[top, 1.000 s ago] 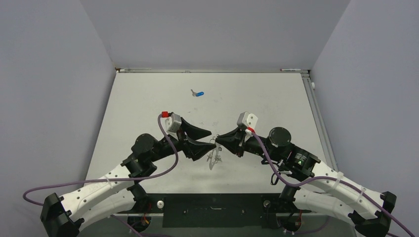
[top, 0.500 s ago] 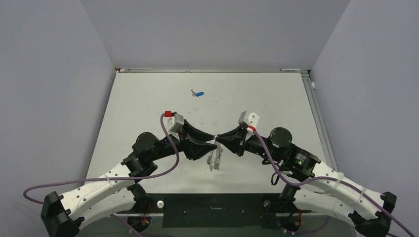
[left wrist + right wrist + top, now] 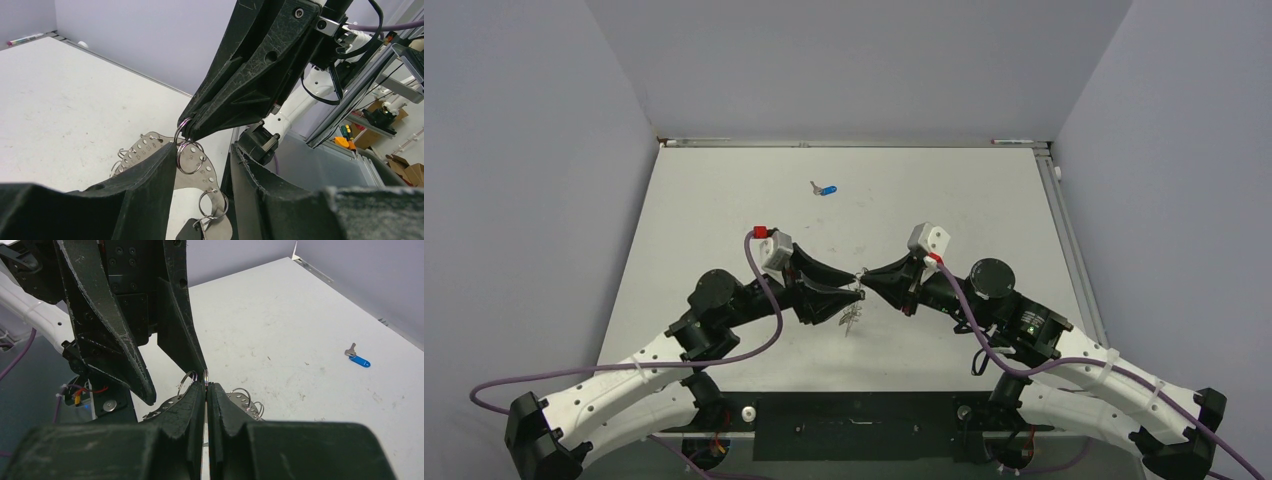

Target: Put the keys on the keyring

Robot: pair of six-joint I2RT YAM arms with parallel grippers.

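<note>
The keyring (image 3: 852, 318) is a silvery horseshoe-shaped hoop with numbered holes and small split rings. It hangs above the table between the two arms. My right gripper (image 3: 865, 277) is shut on one small split ring at its top; the right wrist view (image 3: 206, 384) shows this too. My left gripper (image 3: 854, 282) is open, with the hoop (image 3: 211, 175) between its fingers (image 3: 145, 190). One ring lies against the left finger. The blue key (image 3: 827, 190) lies far back on the table and also shows in the right wrist view (image 3: 360, 361). The green key is out of view.
The white table (image 3: 974, 200) is walled by grey panels at the left, back and right. A black mounting plate (image 3: 854, 425) runs along the near edge between the arm bases. A marker (image 3: 22, 38) lies at the table's edge.
The left gripper has been closing in around the hanging keyring. The keyring has swung slightly left. The right gripper keeps its hold.
</note>
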